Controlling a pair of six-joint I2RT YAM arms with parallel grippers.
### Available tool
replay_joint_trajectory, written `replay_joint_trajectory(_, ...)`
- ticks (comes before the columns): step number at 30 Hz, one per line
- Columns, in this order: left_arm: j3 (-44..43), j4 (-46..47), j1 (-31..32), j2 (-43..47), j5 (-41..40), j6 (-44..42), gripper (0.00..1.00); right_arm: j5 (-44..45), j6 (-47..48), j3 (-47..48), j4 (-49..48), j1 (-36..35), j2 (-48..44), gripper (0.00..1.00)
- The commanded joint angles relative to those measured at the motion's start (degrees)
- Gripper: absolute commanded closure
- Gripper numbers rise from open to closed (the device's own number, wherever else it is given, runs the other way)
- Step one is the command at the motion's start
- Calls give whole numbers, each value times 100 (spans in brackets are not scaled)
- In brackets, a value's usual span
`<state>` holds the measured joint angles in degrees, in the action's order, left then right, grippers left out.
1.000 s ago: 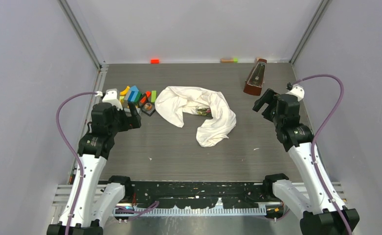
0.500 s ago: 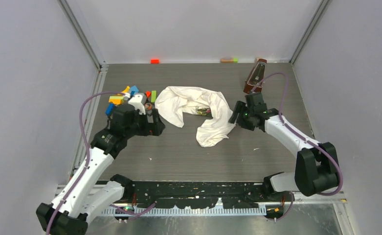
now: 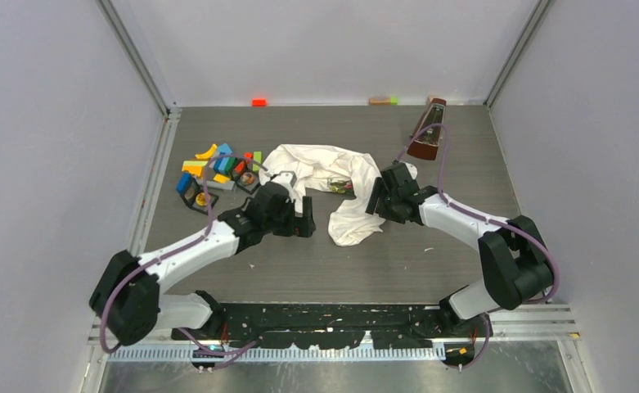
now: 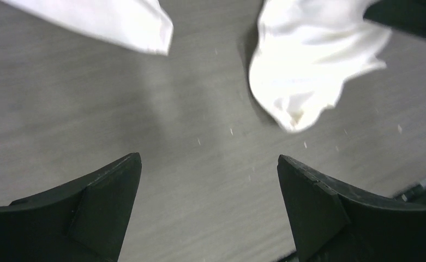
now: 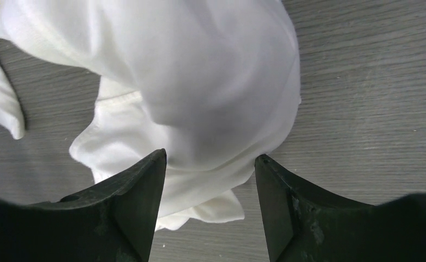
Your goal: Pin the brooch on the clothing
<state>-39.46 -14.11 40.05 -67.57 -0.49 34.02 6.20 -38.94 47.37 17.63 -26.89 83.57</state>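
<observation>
The clothing (image 3: 332,184) is a crumpled white T-shirt in the middle of the table, with a bit of dark print showing in a fold. My left gripper (image 3: 306,224) is open and empty, low over bare table just left of the shirt's lower end; the left wrist view shows that end (image 4: 309,71) ahead of my left gripper (image 4: 208,164). My right gripper (image 3: 375,201) is open at the shirt's right edge. In the right wrist view my gripper (image 5: 210,161) has shirt cloth (image 5: 199,82) between its fingers. Two small round pieces on dark cards (image 3: 248,178) lie by the blocks; one may be the brooch.
A heap of coloured blocks (image 3: 218,161) lies left of the shirt. A brown metronome (image 3: 427,129) stands at the back right. Small coloured blocks (image 3: 258,101) lie along the back wall.
Both arms have swung inward to the shirt: the left gripper went right from the blocks to the shirt's lower left, the right gripper went left to the shirt's right edge.
</observation>
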Motion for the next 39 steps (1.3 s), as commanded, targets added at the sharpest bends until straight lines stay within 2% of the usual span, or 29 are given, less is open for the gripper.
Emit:
replay_joint_trajectory(1,-1116,476,-2,-938,-1197,-620,0,408,-71,-8,-379,-22,219,35)
replay_joint_trajectory(4,-1405,760,-44,-1515,-1760,-833,0,420,-42,-46,-429,-26,213,38)
replay_joint_trajectory(7,-1648,908,-240,-2165,-1819,-791,1,421,-15,-86,-469,-22,124,43)
replay_joint_trajectory(11,-1751,1262,-493,-2675,-1588,-512,14,440,-8,-57,-490,-26,68,44)
replay_joint_trajectory(15,-1814,1620,-521,-2991,-1604,-506,17,472,53,28,-502,-26,182,44)
replay_joint_trajectory(19,-2098,1530,-596,-3355,-1611,-601,21,560,147,110,-441,-16,317,51)
replay_joint_trajectory(23,-2259,1575,-688,-3683,-1639,-655,28,634,272,180,-377,-16,271,64)
replay_joint_trajectory(27,-2325,1723,-706,-3807,-1674,-826,57,847,353,240,-258,-15,152,85)
replay_joint_trajectory(28,-2347,1751,-708,-3836,-1725,-898,66,920,361,277,-200,-13,121,95)
replay_joint_trajectory(30,-2455,1689,-716,-3868,-1811,-1077,87,1007,413,375,-57,2,18,99)
replay_joint_trajectory(32,-2497,1687,-720,-3739,-1909,-1228,98,1151,522,543,196,33,-148,99)
replay_joint_trajectory(36,-2115,2033,-721,-2805,-1911,-1598,100,1695,752,995,917,140,-811,99)
replay_joint_trajectory(39,-2188,1498,-720,-1872,-1942,-1813,100,2253,979,1329,1424,230,-1601,100)
